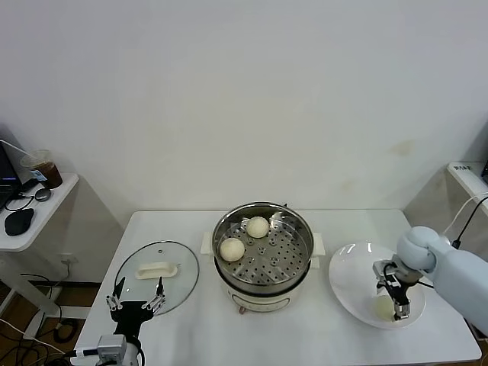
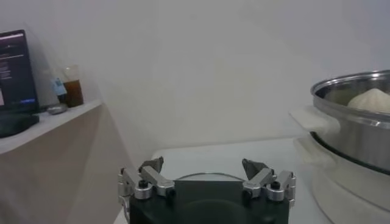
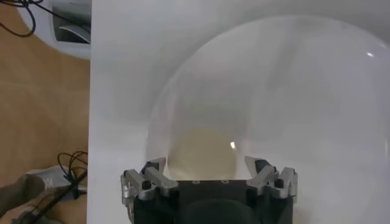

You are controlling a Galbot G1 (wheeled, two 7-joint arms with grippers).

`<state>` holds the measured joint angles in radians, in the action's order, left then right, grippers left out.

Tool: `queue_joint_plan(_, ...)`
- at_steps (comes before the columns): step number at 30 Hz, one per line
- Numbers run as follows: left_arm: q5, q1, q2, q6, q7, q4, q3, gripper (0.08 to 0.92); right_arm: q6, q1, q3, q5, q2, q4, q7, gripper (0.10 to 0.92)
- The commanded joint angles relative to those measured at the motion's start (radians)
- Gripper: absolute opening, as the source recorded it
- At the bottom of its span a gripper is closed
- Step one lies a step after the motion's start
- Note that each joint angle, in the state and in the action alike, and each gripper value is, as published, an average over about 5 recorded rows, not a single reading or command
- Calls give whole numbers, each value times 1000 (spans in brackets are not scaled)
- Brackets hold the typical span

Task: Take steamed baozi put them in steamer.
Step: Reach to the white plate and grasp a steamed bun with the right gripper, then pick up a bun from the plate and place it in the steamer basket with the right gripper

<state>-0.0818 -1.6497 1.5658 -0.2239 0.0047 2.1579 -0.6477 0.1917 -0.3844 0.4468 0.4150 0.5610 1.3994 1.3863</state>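
The steamer [image 1: 263, 255] stands mid-table with two steamed baozi on its perforated tray, one at the back [image 1: 258, 226] and one at the left [image 1: 232, 249]. Another baozi [image 1: 383, 306] lies on the white plate [image 1: 351, 274] to the right. My right gripper [image 1: 393, 296] hangs open just above that baozi. In the right wrist view the baozi [image 3: 201, 152] sits between the spread fingers of the right gripper [image 3: 209, 167], untouched. My left gripper [image 1: 137, 299] rests open and empty at the front left. The left wrist view shows the left gripper [image 2: 207, 170] and the steamer [image 2: 359, 128] beyond it.
A round glass lid [image 1: 156, 273] with a white handle lies flat left of the steamer, just ahead of the left gripper. A side table [image 1: 34, 221] at far left carries a cup and a mouse. A shelf [image 1: 469, 175] stands at the right.
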Motion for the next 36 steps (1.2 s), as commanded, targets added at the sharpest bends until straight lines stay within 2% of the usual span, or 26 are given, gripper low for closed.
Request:
queue_joint_plan(1, 0, 1, 0, 0, 0, -2, 0, 823, -2, -3, -2, 11, 11, -9, 7, 823)
queue_joint_plan(7, -1, 2, 0, 0, 0, -6, 2, 823, -2, -6, -7, 14, 15, -21, 6, 804)
queue_joint_plan(14, -1, 3, 1, 1, 0, -8, 2, 823, -1, -8, -13, 12, 15, -23, 3, 625)
queue_joint_plan(21, -2, 4, 4, 1, -1, -9, 6, 823, 1, 0, -25, -1, -9, -13, 5, 494)
queue_joint_plan(29, -4, 12, 9, 1, -3, -5, 10, 823, 17, 193, 11, -113, -27, 15, 18, 474)
queue_joint_plan(36, -7, 17, 12, 2, -12, 0, 8, 823, 12, 643, 243, -280, 111, -21, 47, 475)
